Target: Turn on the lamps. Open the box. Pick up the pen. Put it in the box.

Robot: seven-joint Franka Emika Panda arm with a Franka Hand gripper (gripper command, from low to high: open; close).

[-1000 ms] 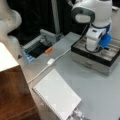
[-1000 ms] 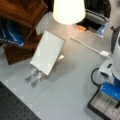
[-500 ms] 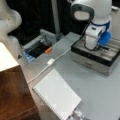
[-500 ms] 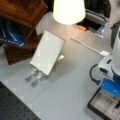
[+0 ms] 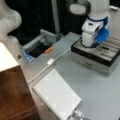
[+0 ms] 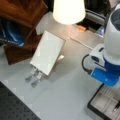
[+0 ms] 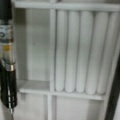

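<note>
Wrist view close over the open box and its ribbed beige lining, pen at left edge, possibly lying inside, no readable writing, gripper grip unclear, lamp lit.

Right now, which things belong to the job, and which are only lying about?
Job: lit lamp; open box; pen, lying in the box; claw above the box.
Lying about: notebook; orange stub; grey tray; white cable.
</note>
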